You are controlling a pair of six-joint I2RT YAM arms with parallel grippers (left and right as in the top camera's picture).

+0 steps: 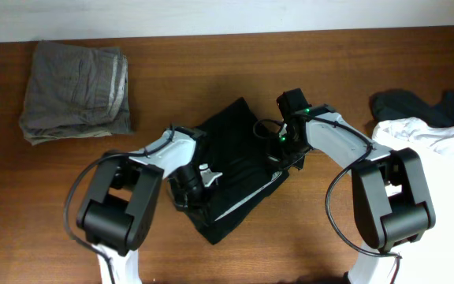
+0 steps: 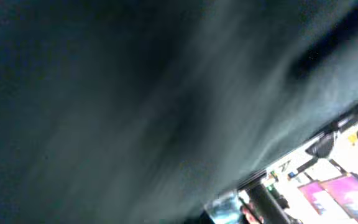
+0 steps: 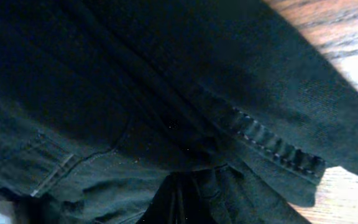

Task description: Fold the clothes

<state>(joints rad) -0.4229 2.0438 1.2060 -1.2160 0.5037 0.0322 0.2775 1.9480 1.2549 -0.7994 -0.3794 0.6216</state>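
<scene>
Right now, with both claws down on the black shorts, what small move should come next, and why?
Probably open both claws to let go: left claw and right claw look shut on the black shorts, which lie fairly flat, already folded over.

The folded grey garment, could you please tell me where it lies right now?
Overhead, the folded grey garment lies upper left on the table, apart from the black shorts at centre.

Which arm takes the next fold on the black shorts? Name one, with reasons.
Probably right: the right gripper pinches the black shorts at their open edge; the left gripper is still moving at their lower edge.
</scene>
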